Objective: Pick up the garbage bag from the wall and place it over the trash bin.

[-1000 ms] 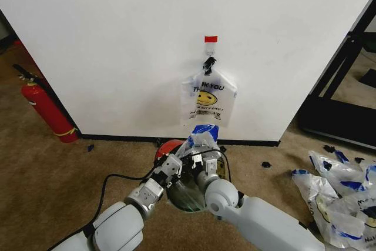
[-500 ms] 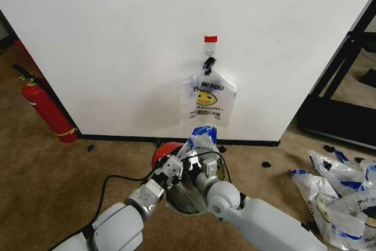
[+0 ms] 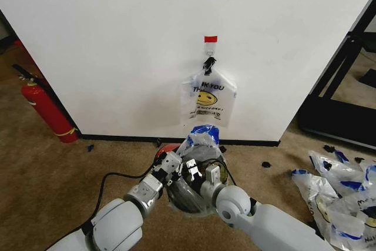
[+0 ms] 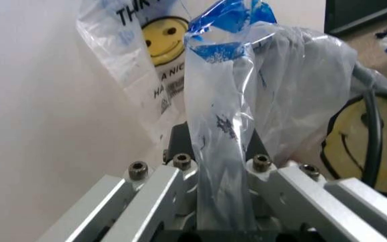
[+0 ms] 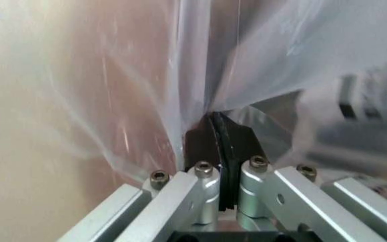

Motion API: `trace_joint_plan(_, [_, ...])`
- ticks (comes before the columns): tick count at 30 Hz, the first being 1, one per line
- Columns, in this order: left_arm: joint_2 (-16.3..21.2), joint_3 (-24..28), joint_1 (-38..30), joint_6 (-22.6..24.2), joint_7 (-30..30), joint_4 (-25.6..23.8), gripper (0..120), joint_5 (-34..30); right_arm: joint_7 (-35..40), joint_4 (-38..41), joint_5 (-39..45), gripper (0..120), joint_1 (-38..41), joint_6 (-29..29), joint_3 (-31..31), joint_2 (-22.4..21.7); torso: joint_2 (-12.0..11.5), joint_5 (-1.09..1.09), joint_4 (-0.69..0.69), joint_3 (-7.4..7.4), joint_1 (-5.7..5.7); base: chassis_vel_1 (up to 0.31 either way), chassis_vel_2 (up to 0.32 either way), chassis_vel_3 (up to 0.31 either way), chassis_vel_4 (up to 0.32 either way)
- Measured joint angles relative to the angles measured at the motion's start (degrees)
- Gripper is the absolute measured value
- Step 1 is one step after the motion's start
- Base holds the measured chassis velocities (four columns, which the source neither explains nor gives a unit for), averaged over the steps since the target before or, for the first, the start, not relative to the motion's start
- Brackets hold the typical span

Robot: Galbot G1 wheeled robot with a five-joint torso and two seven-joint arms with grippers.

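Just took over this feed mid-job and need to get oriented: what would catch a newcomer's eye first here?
Both grippers meet low in front of the wall, the left gripper and right gripper each shut on the garbage bag, which is bunched over the trash bin. Just above them, a second smiley bag hangs from a hook on the wall. A red fire extinguisher leans at the far left, and loose bags lie on the carpet to the right.

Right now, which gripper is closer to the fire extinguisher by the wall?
Left. The left gripper sits at the trash bin rim on the side toward the fire extinguisher; the right gripper is at the bin's other side, both pinching the garbage bag.
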Motion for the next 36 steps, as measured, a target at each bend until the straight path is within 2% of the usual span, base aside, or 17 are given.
trace_joint_plan(6, [0.4,-0.3,0.1,0.1,0.2,-1.1,5,-0.7,0.7,-0.5,-1.5,0,-0.1,0.6,0.6,0.0,0.0,0.00,0.00,0.00,0.00,0.000,0.000,0.000,0.000])
trace_joint_plan(12, [0.6,-0.3,0.4,0.1,0.5,-1.5,5,-0.7,6.2,-0.9,-1.4,0,0.4,2.1,1.4,0.3,0.0,0.00,0.00,0.00,0.00,0.000,0.000,0.000,0.000])
trace_joint_plan(17, [0.8,-0.4,0.3,0.1,0.6,-1.0,5,-0.7,7.6,-0.8,-1.2,0,0.4,2.3,2.1,-0.2,0.0,-0.01,0.00,0.00,0.00,0.000,0.000,0.000,0.000])
trace_joint_plan(36, [1.1,-0.4,1.7,-0.1,1.6,-1.2,5,0.4,7.4,-1.9,-2.1,0,-0.2,4.6,4.1,0.8,0.0,0.00,0.00,0.00,0.00,0.000,0.000,0.000,0.000])
